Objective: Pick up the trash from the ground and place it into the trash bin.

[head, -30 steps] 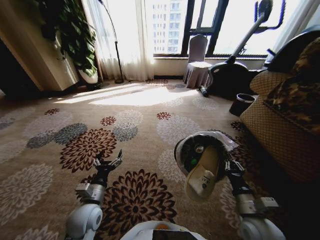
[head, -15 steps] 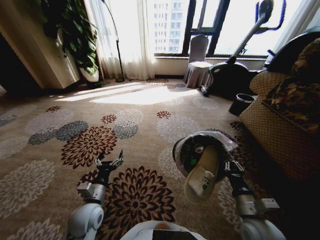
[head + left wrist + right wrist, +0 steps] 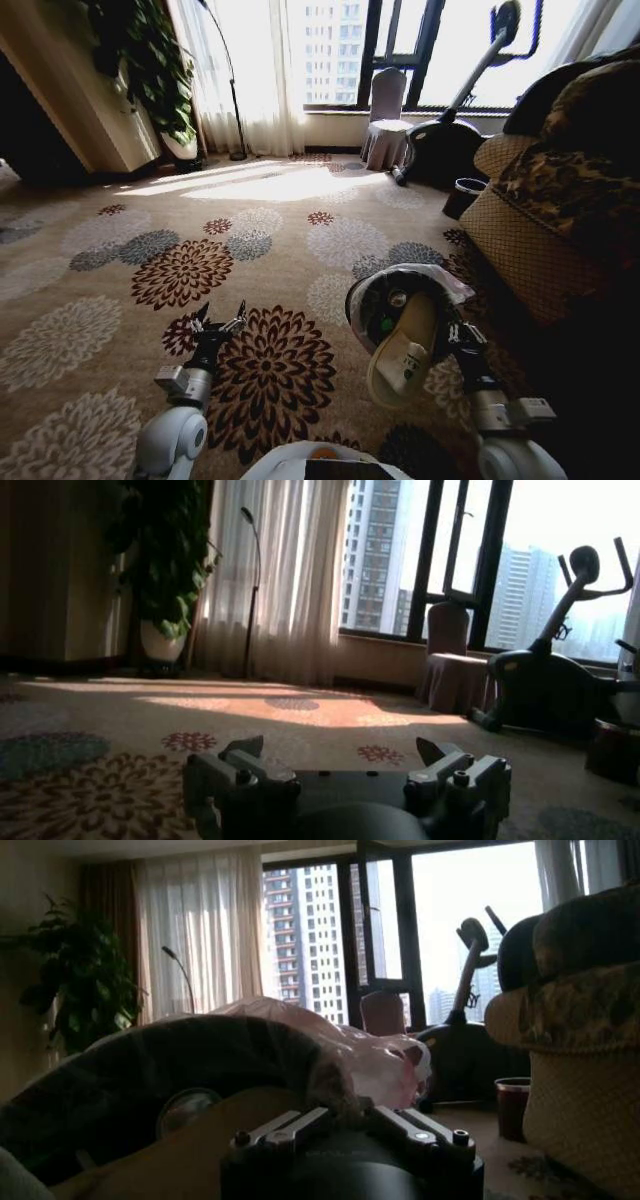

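Right gripper is holding the bin, left gripper is waiting open.

At lower right of the head view, the right gripper (image 3: 452, 333) is clamping the rim of the round black trash bin with clear plastic liner (image 3: 385, 290), tilted, with litter inside. At lower left, the left gripper (image 3: 219, 322) is hanging wide open, holding nothing, over the flowered carpet (image 3: 180, 270).

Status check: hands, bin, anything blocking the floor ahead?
Left hand open, empty, low over carpet. Right hand shut on trash bin, tilted, litter inside. Sofa close on the right; carpet ahead open.
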Robot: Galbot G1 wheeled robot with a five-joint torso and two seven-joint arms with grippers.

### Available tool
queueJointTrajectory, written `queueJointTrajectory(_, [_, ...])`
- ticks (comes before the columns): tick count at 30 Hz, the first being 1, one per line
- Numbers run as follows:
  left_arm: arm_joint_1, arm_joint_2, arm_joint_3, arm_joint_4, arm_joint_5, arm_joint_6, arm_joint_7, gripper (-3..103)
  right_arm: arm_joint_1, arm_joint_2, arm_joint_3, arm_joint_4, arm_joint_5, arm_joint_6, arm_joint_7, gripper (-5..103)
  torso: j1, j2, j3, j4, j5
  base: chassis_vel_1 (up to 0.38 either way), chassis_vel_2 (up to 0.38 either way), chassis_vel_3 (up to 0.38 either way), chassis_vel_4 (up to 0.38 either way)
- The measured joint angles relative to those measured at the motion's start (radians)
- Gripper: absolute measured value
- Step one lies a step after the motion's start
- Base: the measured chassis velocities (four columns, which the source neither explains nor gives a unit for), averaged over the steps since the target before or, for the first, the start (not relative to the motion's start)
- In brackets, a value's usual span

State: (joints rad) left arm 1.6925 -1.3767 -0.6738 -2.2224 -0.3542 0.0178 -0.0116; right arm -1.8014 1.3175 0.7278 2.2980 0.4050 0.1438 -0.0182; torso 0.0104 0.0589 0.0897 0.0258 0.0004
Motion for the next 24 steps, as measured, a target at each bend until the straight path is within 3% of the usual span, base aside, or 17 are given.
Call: queueJointTrajectory(24, [-0.004,0.001,0.006,0.006,-0.01,-0.001,0.006,100,-0.007,0.008,0.007,-0.003,0.004,0.012,0.0,0,0.0,0.0,0.0,0.0001,-0.0006,0.299,-0.398,-0.309,0.4])
